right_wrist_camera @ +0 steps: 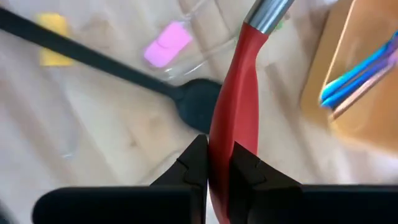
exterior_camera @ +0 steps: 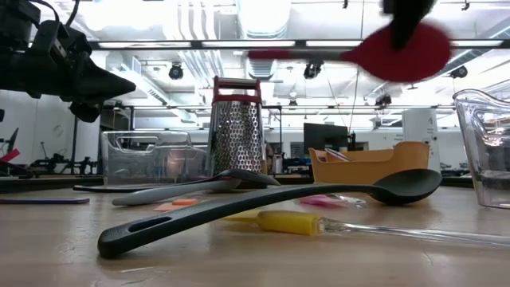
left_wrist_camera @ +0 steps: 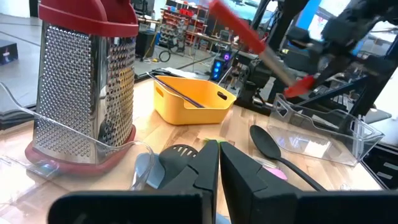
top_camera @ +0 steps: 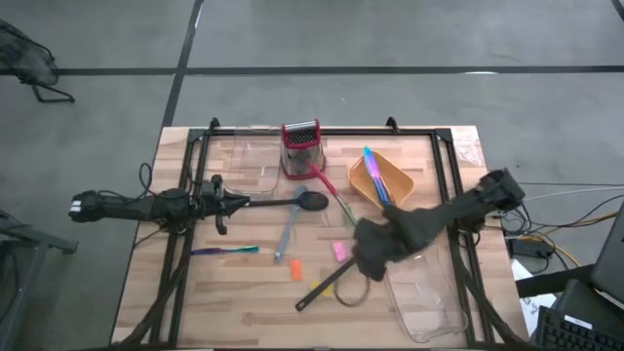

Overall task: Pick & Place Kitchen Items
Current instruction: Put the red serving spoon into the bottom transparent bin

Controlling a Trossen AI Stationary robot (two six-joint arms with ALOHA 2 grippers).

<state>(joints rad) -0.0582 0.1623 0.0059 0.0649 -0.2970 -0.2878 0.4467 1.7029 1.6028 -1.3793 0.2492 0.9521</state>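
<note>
The left tool point(top_camera: 222, 203) hovers left of the red-topped steel box grater point(top_camera: 301, 149), its fingers point(left_wrist_camera: 249, 180) pressed together on nothing, beside the long black plastic spoon point(top_camera: 292, 203) lying on the wooden desk point(top_camera: 244, 292). Right of the grater sits the orange plastic tray point(top_camera: 395, 180). Below the tray, the right tool point(right_wrist_camera: 214, 163) pinches the red-handled utensil point(right_wrist_camera: 235, 118), lifted above the desk.

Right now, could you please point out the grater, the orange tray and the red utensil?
grater point(exterior_camera: 237, 127): low view, on its steel face.
orange tray point(left_wrist_camera: 180, 106): left wrist view, on its side wall.
red utensil point(right_wrist_camera: 235, 124): right wrist view, on its red handle.
</note>
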